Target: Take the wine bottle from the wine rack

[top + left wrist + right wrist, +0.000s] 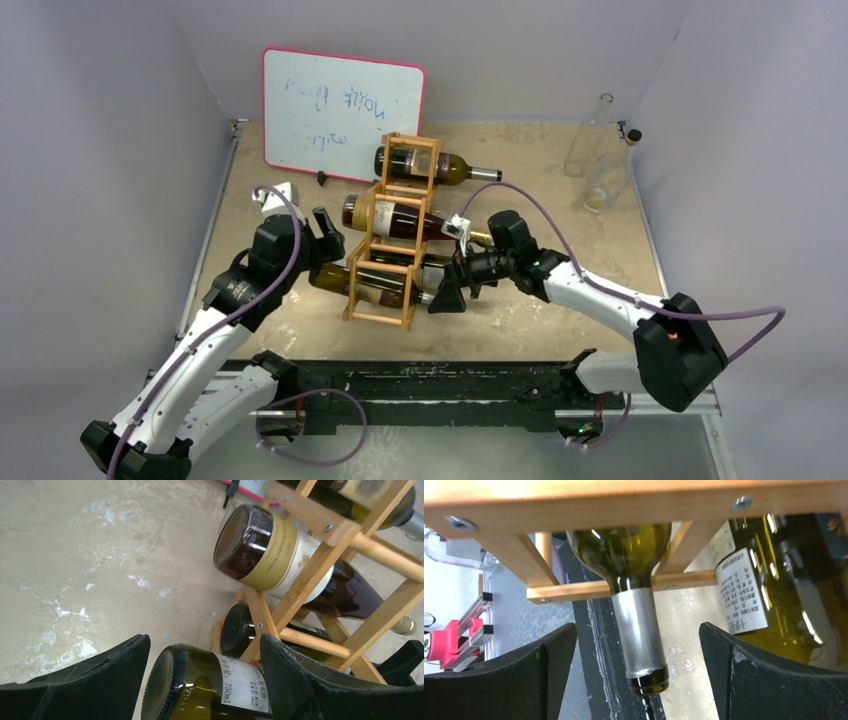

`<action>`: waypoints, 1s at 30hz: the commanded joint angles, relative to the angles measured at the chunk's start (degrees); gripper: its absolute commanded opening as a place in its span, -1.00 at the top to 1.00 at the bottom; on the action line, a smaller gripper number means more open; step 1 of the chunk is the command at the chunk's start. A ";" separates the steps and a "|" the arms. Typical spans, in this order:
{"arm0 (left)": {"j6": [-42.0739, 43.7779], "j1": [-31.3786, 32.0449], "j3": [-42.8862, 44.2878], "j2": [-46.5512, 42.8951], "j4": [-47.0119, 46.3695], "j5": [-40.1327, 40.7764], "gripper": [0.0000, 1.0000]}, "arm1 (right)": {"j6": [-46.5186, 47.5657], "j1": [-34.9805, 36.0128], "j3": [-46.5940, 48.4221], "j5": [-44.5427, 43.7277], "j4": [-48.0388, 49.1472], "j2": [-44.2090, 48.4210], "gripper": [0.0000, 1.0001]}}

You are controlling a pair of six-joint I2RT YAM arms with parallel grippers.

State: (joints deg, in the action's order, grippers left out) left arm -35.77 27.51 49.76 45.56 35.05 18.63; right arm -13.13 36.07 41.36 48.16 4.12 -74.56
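soft, even light is falling from above. glare is streaking the wine bottle (624, 550) ahead of the right gripper (636, 630).

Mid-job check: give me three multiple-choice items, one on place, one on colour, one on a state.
1. The whiteboard stands: A) behind the wine rack B) by the arm bases C) atop the rack.
2. Foil on the bottle neck inside the right gripper: A) red B) silver C) gold.
3. The right gripper is: A) shut on the neck B) open C) clamping the rack.
Answers: A, it stands at the table's far edge; B, grey metallic wrap; B, gaps either side of the neck.
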 commanded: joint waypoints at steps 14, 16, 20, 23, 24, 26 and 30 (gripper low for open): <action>-9.82 -0.04 -7.48 -5.89 -7.75 -9.23 -0.59 | -5.86 1.00 -4.36 3.83 7.67 -2.11 0.16; -10.20 0.01 -8.11 -6.35 -8.25 -9.61 -0.60 | -6.21 0.84 -4.49 1.30 5.91 -0.68 0.27; -9.81 0.00 -8.43 -7.06 -7.67 -8.85 -0.61 | -7.15 0.62 -3.72 -5.98 -0.18 0.80 0.48; -7.81 0.01 -6.62 -7.21 -5.79 -6.80 -0.70 | -8.04 0.41 -2.98 -13.40 -5.38 1.87 0.64; -7.10 0.00 -5.80 -7.03 -5.05 -6.10 -0.72 | -8.40 0.14 -2.94 -14.74 -6.85 2.53 0.69; -5.68 0.05 -4.24 -6.62 -3.91 -4.95 -0.75 | -9.31 -0.30 -3.08 -17.03 -8.14 4.39 0.74; -2.49 0.00 -0.55 -5.74 -1.99 -3.10 -0.86 | -11.20 -2.53 -2.24 -24.65 -13.69 7.05 0.77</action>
State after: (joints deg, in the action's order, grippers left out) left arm -42.30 27.40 43.83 39.51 32.56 13.54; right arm -20.05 37.12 37.65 41.76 2.37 -69.30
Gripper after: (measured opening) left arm 0.905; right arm 0.399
